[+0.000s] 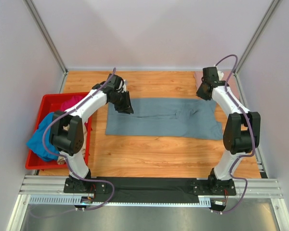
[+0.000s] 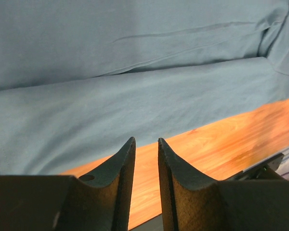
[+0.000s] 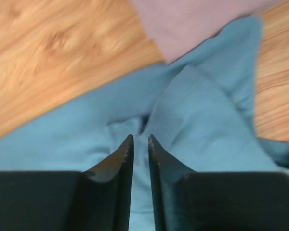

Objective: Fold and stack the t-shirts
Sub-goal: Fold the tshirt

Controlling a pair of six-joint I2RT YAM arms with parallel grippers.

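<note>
At the far left of the counter (image 1: pixel 154 154) sits a red bin (image 1: pixel 58 96), with a bright blue t-shirt (image 1: pixel 41 137) spilling over its near-left rim and a magenta t-shirt (image 1: pixel 72 102) bunched in its far end. Just right of the bin, the left arm reaches out to the far-left corner of the slate grey-blue t-shirt (image 1: pixel 168 118). The left pincer (image 2: pixel 145 140) hangs there with its jaws a narrow gap apart and nothing between them. Its wrist view shows bare wood through the gap and the cloth's edge just beyond. The grey-blue t-shirt lies flat across the middle of the counter as a long band running left to right, with a lengthwise crease along it and some wrinkles toward its right end. Over that right end, near the far corner, the right pincer (image 3: pixel 140 137) points down at a puckered fold, its jaws slightly parted and nothing visibly pinched. The tips are well above the cloth, though this view is blurred. Farthest right, a dusty-pink t-shirt (image 3: pixel 197 19) lies in the far-right corner, touching the grey-blue one.
</note>
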